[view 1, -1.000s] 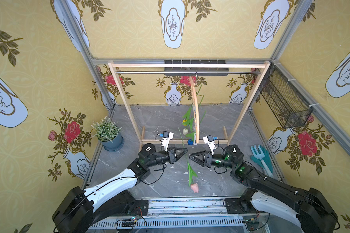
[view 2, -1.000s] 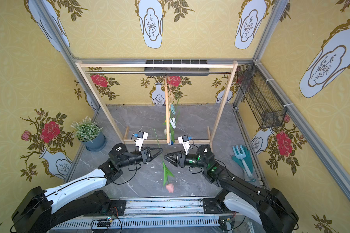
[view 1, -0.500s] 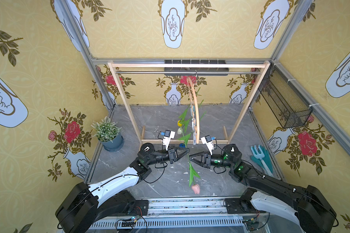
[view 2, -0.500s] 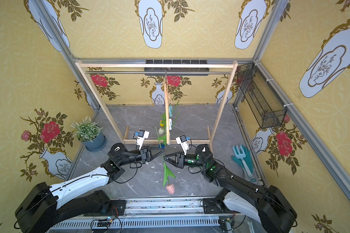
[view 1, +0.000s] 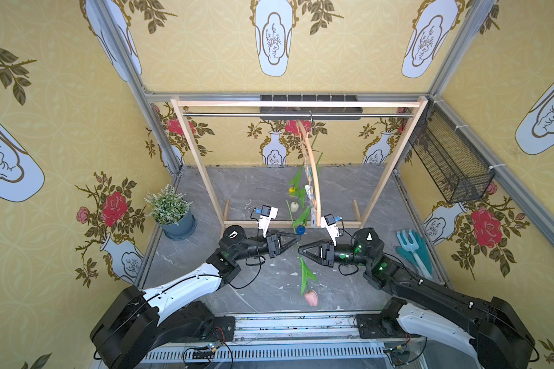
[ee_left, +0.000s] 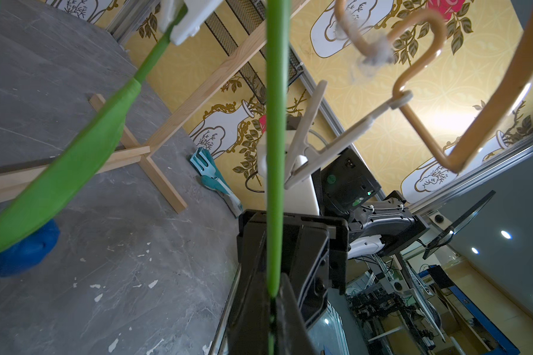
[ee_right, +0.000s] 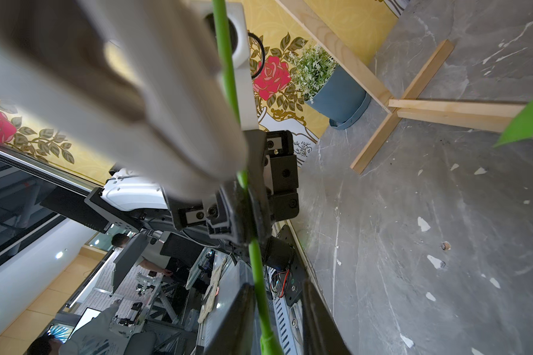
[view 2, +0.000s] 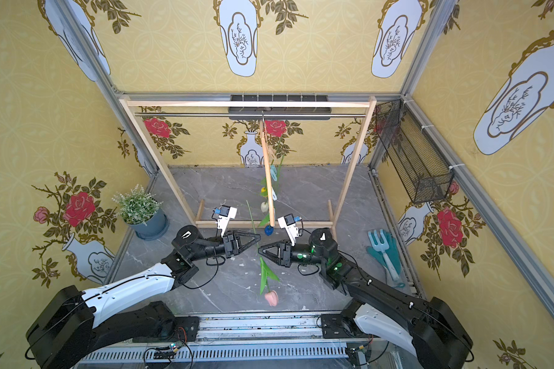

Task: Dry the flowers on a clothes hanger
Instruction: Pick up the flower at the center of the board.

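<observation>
The clothes hanger point(view 1: 314, 179) point(view 2: 268, 182) hangs edge-on from the rack's rail. Yellow point(view 1: 291, 190), white point(view 1: 295, 207) and blue point(view 1: 300, 229) flowers hang head-down from its clips. A fourth flower, the pink tulip point(view 1: 311, 297) point(view 2: 271, 297), hangs head-down below the grippers. My left gripper point(view 1: 298, 238) point(ee_left: 273, 296) is shut on the pink tulip's stem point(ee_left: 274, 153). My right gripper point(view 1: 300, 250) point(ee_right: 277, 319) faces it just below, open around the same stem point(ee_right: 259, 276), which lies against one finger with a gap to the other. A pale clip point(ee_left: 302, 147) hangs right behind the stem.
The wooden rack point(view 1: 296, 103) spans the back, its foot bar just beyond the grippers. A potted plant point(view 1: 171, 212) stands at the left. A teal glove and rake point(view 1: 413, 252) lie at the right, below a wire basket point(view 1: 448, 163) on the wall.
My right gripper's jaws have narrowed around the pink tulip's stem. The hanging flowers have swayed a little. The left gripper keeps its grip.
</observation>
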`<state>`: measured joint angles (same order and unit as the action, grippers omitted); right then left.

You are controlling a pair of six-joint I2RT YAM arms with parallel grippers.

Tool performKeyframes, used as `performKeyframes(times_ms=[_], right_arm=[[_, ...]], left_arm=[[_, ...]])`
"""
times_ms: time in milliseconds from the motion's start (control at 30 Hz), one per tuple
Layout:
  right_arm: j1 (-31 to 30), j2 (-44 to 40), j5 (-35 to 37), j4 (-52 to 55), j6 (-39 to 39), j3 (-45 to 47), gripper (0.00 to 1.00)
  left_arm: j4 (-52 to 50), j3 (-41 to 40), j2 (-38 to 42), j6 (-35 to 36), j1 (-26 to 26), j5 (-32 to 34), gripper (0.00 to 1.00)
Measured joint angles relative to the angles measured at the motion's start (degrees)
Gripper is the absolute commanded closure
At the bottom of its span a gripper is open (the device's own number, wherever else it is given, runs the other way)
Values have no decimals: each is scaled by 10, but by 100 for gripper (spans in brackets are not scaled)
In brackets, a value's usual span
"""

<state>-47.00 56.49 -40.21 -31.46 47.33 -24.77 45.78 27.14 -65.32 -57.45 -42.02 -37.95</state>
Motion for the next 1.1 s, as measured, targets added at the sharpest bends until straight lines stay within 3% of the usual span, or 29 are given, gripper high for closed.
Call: performKeyframes(times_ms=[233, 300, 433, 667, 900, 1100], right_arm=[[-4, 4, 0, 0, -10, -7, 94], [-6, 4, 0, 0, -9, -7, 94], [-7, 4, 2, 1, -9, -7, 83], [-16, 1, 5, 14, -12, -5, 93], [-18, -5, 18, 26, -19, -4, 83], [-18, -17, 31, 33, -22, -4, 84]], left_arm=[[-1, 0, -1, 0, 0, 0, 100], [-2, 0, -1, 0, 0, 0, 100], [-2, 0, -1, 0, 2, 0, 100], [-5, 4, -1, 2, 4, 1, 100], [-4, 4, -1, 2, 4, 1, 100], [-3, 4, -5, 3, 4, 1, 100]])
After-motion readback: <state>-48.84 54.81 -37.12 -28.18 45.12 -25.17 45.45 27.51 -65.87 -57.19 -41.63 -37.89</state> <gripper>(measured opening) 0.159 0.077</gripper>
